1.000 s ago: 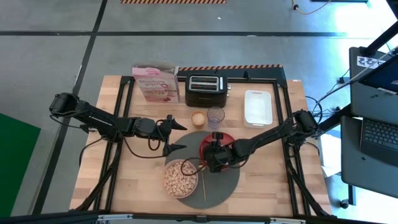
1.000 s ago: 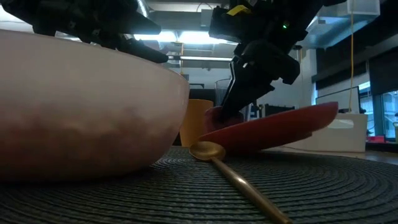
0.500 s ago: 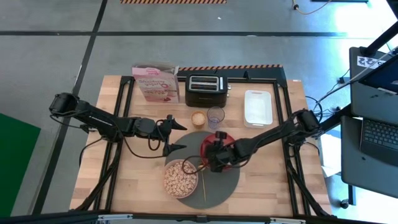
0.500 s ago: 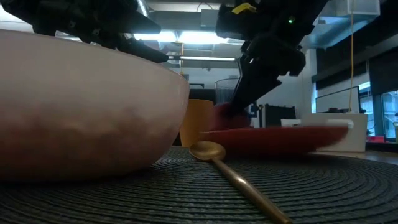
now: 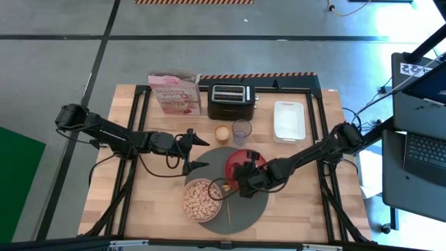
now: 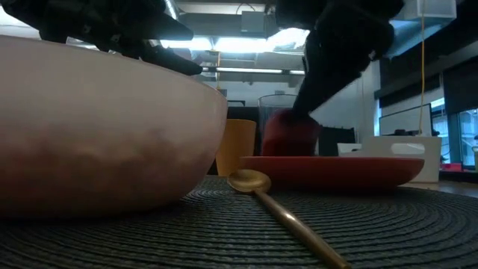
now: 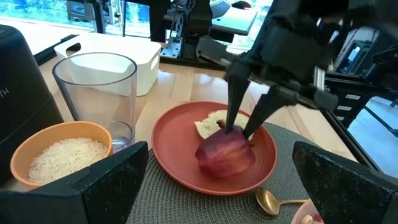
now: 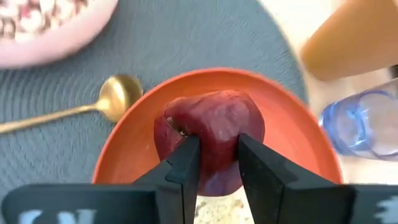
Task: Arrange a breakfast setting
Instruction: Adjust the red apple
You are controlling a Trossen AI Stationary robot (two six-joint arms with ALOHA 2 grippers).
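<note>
High view, itemised. Wooden tabletop (image 5: 153, 188) carrying a breakfast setting.

Mat (image 5: 251, 209): large, round, dark grey, near the front edge; it serves as the base on which the set is gathered.

Plate (image 5: 235, 162): round, red, lying flat on the mat's far part. In the low view its rim sits level on the weave.

Fruit (image 7: 226, 154): dark red, resting on the plate in front of a pale bagel half (image 7: 211, 122), which touches it or nearly so.

Right hand (image 8: 217, 163): over the plate, its two fingers set either side of the fruit. In the right wrist view both fingers press against the skin, so the judgement is a grip on the fruit, probably to seat it beside the bagel half.

Bowl (image 5: 202, 201): pale, filled with tan cereal (image 5: 203, 199), on the mat's left part just beside the plate.

Spoon (image 5: 227, 209): thin, golden, lying on the mat between bowl and plate, its head toward the plate, within easy reach of the bowl.

Left hand (image 5: 201, 153): waiting above the mat's far left edge, fingers spread wide, holding nothing.

Behind the mat: small orange cup (image 7: 62, 150) of white grains and a clear empty glass (image 7: 96, 84), touching or nearly so. Further back: cereal box (image 5: 174, 94), black toaster (image 5: 230, 100), white tray (image 5: 288, 120).

Remaining, as judged: release of the fruit, with care that it does not roll on the shallow plate.
</note>
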